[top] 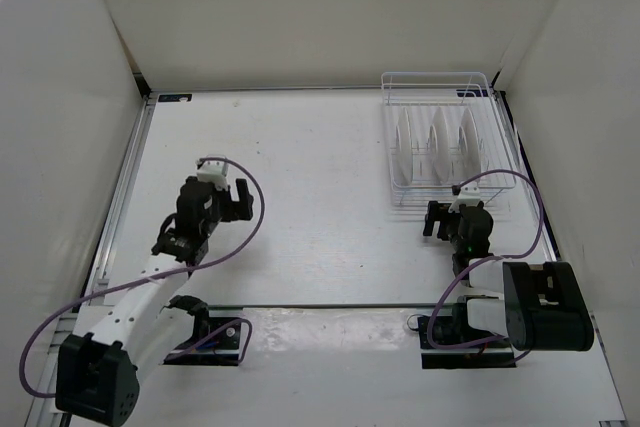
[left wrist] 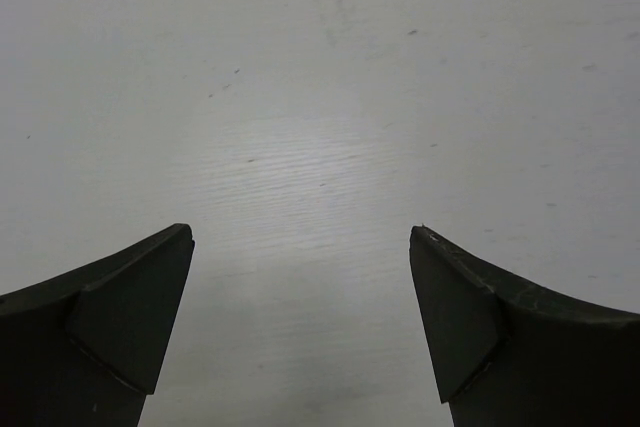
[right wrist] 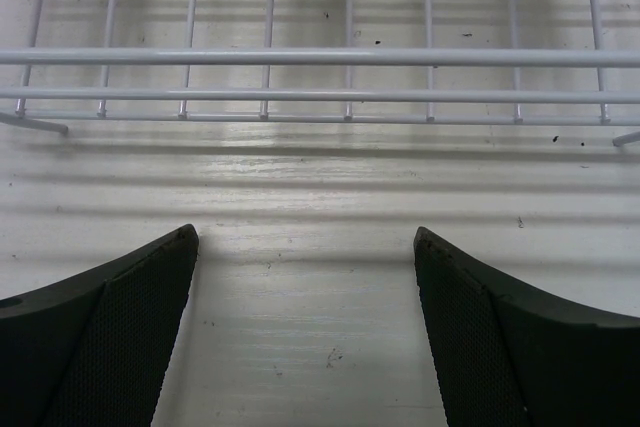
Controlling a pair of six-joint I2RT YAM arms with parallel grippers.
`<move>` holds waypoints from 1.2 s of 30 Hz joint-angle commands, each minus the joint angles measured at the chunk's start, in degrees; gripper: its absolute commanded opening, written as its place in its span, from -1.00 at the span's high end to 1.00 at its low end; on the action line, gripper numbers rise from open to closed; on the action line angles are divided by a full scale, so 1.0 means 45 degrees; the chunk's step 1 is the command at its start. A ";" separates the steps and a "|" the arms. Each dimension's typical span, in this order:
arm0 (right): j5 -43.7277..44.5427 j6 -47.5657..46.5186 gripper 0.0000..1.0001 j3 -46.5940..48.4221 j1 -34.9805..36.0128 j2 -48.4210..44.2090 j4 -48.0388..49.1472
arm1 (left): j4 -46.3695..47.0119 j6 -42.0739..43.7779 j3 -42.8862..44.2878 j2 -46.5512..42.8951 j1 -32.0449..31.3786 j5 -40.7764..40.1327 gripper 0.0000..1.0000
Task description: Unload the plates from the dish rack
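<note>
Overall, the white table [top: 300, 147] lies under both grippers, flecked with small dark marks. Just ahead of the right gripper [right wrist: 305, 237] stands the dish rack [right wrist: 320, 57]; its near wire side crosses the wrist view beyond the fingertips and is apart from them. The plates [top: 405, 139] stand on edge between the dividers inside the rack, farther ahead of that gripper and untouched by it. The right gripper's jaws are spread wide, with only tabletop between them. The left gripper [left wrist: 300, 232], well apart from the rack and off to the right gripper's left, likewise has its jaws parted wide over the table, holding nothing.
</note>
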 commanded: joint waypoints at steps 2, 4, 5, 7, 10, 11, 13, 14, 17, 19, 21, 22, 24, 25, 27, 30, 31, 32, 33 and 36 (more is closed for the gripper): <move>-0.0038 -0.0144 -0.80 0.0321 -0.0029 0.0027 0.0194 | -0.5484 -0.1301 0.2893 -0.1039 -0.0153 0.1670 -1.00; -0.0038 -0.0144 -0.80 0.0341 -0.0010 0.0066 0.0156 | -0.6227 -0.0988 0.4024 -0.1198 -0.0191 0.1885 -1.00; 0.0001 -0.0144 -0.80 0.0341 -0.0068 0.0047 0.0155 | -0.6967 -0.0543 0.4322 -0.1140 -0.0153 0.1925 -1.00; -0.0038 -0.0144 -0.80 0.0341 -0.0049 0.0008 0.0175 | -0.8395 0.0044 0.5412 -0.0829 -0.0152 0.2080 -1.00; 0.0040 -0.0144 -0.80 0.0263 -0.0049 0.0027 0.0310 | -1.0096 0.0671 0.6041 -0.0184 -0.0036 0.2373 -1.00; 0.0137 -0.0182 -0.80 0.0379 0.0009 -0.0166 0.0312 | -1.0312 0.1195 0.6218 -0.0086 0.0023 0.2549 -1.00; -0.0153 -0.0338 -0.80 0.1002 0.0029 -0.0498 -0.1674 | -1.1056 0.2324 0.6435 0.0227 0.0023 0.2532 -1.00; -0.0523 -0.0513 -0.80 0.1662 0.0049 -0.1099 -0.2473 | -1.1018 0.2488 0.6241 0.0285 0.0004 0.2434 -1.00; 0.0813 0.0395 -0.80 0.3949 0.0069 -0.1437 -0.7647 | -1.0337 0.2334 0.5111 0.0033 0.0004 0.2121 -1.00; 0.0552 0.0561 -0.80 0.5297 0.0068 -0.1457 -1.1128 | -1.0468 0.2215 0.5126 0.0148 0.0179 0.2334 -1.00; -0.0406 0.0015 -0.80 0.5129 0.0107 -0.2505 -1.2068 | -1.0897 0.2119 0.5613 0.0247 0.0238 0.2452 -1.00; -0.0525 0.0012 -0.80 0.4971 0.0108 -0.3014 -1.2187 | -1.0958 0.2060 0.5672 0.0266 0.0238 0.2511 -1.00; -0.1541 0.0888 -0.80 0.4349 0.0108 -0.5292 -1.2421 | -1.1036 0.1866 0.5712 0.0228 0.0258 0.2666 -1.00; -0.1774 0.1220 -0.80 0.4287 0.0108 -0.5904 -1.2732 | -1.1095 0.1787 0.5770 0.0169 0.0258 0.2668 -1.00; -0.4279 0.2610 -0.80 0.5486 0.0010 -0.8034 -1.4691 | -1.1154 0.1747 0.5751 -0.0005 0.0258 0.2804 -1.00; -0.9365 0.1614 -0.80 0.6665 0.0049 -0.9655 -1.2559 | -1.1115 0.1669 0.5770 -0.0260 0.0238 0.2745 -1.00; -0.9935 0.1962 -0.80 0.6766 0.0107 -0.9776 -1.1670 | -1.1115 0.1282 0.5809 -0.0300 0.0258 0.2746 -1.00; -1.0520 0.2391 -0.80 0.6825 0.0069 -0.9739 -1.0888 | -1.1115 0.1259 0.5790 -0.0319 0.0238 0.2746 -1.00; -1.0913 0.3343 -0.80 0.7425 0.0069 -0.9274 -0.9758 | -1.1115 0.1220 0.5829 -0.0319 0.0258 0.2726 -1.00; -1.2796 0.4205 -0.80 0.9411 0.0069 -0.6512 -0.9649 | -1.1212 0.1220 0.5868 -0.0183 0.0238 0.2688 -1.00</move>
